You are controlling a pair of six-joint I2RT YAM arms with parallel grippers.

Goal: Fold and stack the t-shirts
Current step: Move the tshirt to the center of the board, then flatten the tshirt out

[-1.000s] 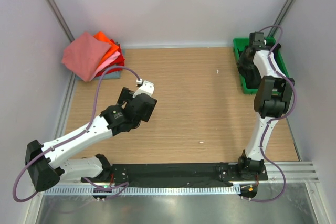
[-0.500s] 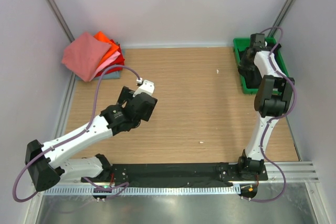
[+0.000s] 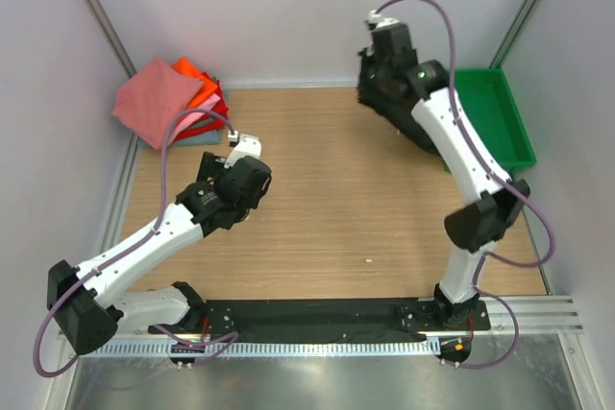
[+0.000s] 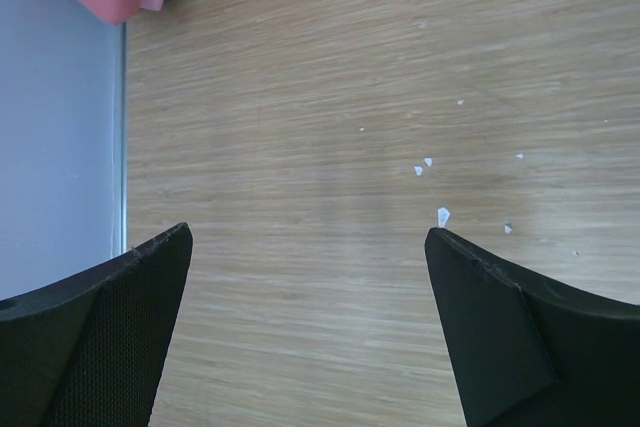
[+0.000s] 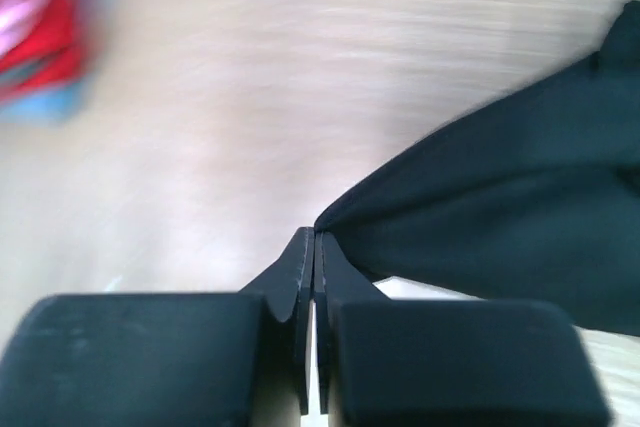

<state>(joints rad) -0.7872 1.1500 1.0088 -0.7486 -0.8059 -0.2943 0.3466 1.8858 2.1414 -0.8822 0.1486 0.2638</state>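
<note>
Moved: the right arm has swung out of the green tray (image 3: 495,117) at the far right and now stands over the far middle of the table (image 3: 327,208), bringing the black t-shirt (image 3: 382,101) with it. The left arm has edged toward the far left.
Right gripper (image 5: 315,247): fingers are pressed together on a pinch of black cloth; the wrist view is blurred.
Left gripper (image 4: 308,237): jaws are spread wide with nothing between them, over bare wood.
Black t-shirt: it is out of the tray and hangs bunched from the right gripper. Whether its lower edge touches the wood cannot be told.
Long axis: from above, the cloth trails from the pinch point toward the near right, back toward the tray.
Folded stack (image 3: 168,98): it sits in the far left corner with salmon-pink on top and orange, red and pale pink showing beneath, well apart from the black shirt.
Key relation: open table lies between the two arms, on the near-left side of the hanging shirt. The left gripper stands on that same side and is much the nearer to the stack.
Step in hand: this is likely the carry before spreading, with the fold itself not yet begun.
Next move calls for: probably lowering the shirt onto the open wood, with the empty left gripper placed to catch a free edge.
</note>
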